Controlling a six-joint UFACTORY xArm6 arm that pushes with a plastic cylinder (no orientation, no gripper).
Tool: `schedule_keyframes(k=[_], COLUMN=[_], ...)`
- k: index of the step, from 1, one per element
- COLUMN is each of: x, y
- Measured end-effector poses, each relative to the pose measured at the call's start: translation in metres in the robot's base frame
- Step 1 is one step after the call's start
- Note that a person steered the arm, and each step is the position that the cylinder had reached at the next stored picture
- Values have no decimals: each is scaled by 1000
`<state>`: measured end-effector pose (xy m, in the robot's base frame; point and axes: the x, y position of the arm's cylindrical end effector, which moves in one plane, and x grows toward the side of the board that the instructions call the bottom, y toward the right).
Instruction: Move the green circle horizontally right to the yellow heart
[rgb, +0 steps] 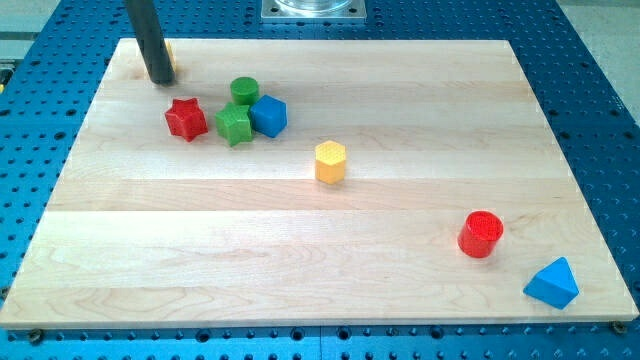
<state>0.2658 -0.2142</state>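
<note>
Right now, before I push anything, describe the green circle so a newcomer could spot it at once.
Start at the wooden board and go to the cluster of four blocks in its upper left part. The green circle is the block at the cluster's top, just above the green star and the blue block. It alone there is a smooth, round, flat-topped cylinder; my tip stands off to its left.

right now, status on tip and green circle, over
My tip at view's top left, apart from the blocks, hiding most of a yellow block. Green circle touching green star; blue block beside them.
</note>
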Motion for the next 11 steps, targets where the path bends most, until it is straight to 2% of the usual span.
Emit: schedule_keyframes(k=[1, 2, 3, 4, 5, 6, 7, 8, 9, 10, 11], x=[-6, 70, 87, 75, 38, 34, 32, -2, -11, -22, -18], y=[0, 10, 72, 136, 160, 167, 135, 135, 137, 114, 167])
